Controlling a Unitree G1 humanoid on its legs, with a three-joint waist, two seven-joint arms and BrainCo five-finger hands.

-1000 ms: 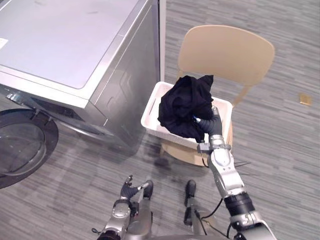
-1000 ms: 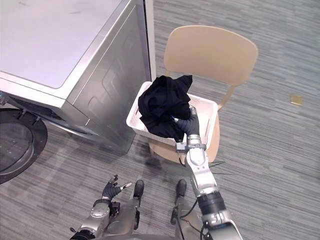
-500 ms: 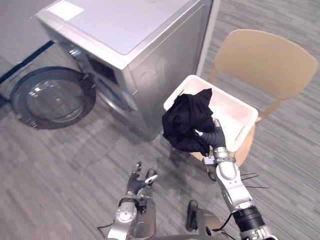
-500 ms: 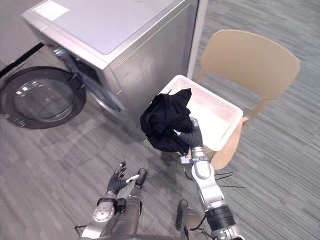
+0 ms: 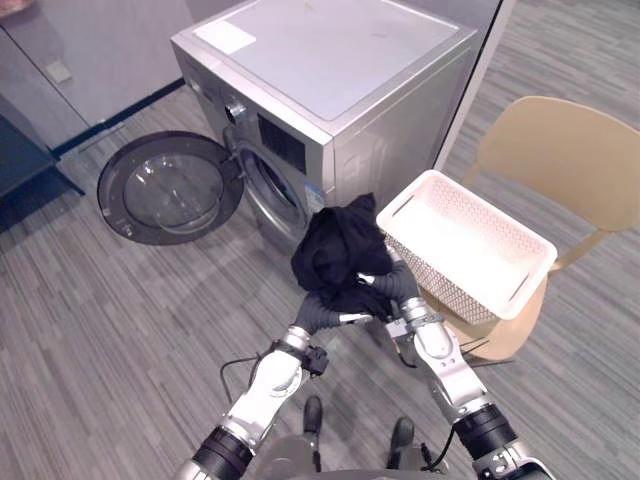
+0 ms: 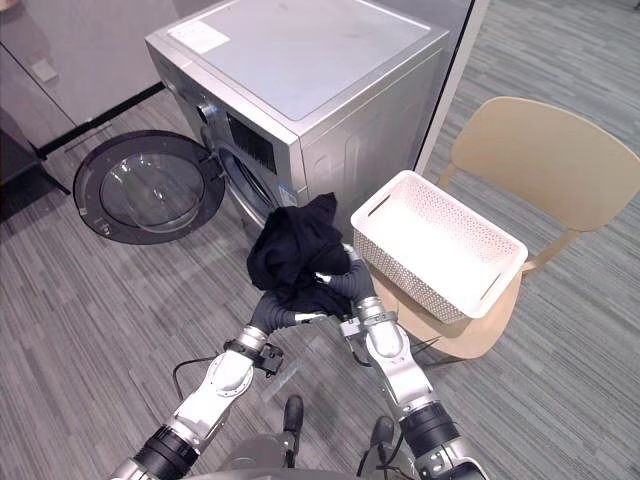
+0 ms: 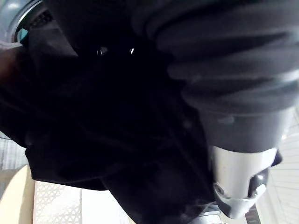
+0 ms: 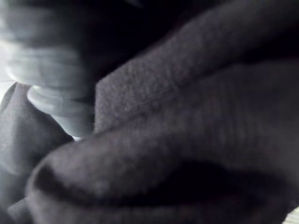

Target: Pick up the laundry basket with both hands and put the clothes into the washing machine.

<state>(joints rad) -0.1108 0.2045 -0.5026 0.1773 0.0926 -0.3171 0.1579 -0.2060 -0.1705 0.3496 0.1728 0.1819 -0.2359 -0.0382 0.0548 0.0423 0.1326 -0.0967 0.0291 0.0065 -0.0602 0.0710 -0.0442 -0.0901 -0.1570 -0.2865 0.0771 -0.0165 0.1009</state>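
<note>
Nearest, the left robot hand comes up from 7 o'clock and the right robot hand from 5 o'clock. They meet under the bundle of black clothes, which hangs in the air at the middle of the head views, clear of the floor. Both are sunk into the cloth, the right one clamped, but I cannot tell whether the left one is clamped too or merely propping it up. The bundle looks soft, light and limp. It will likely sag and trail loose ends, so it is best cradled from beneath with a good bunch of fabric gathered in, not taken by one edge. Just past it at 3 o'clock, the white laundry basket sits empty on the seat of a tan chair. Beyond the bundle at 12 o'clock stands the washing machine, with its drum opening facing between 7 and 8 o'clock. Its round door is swung wide open at 10 o'clock, so the way in looks clear.
</note>
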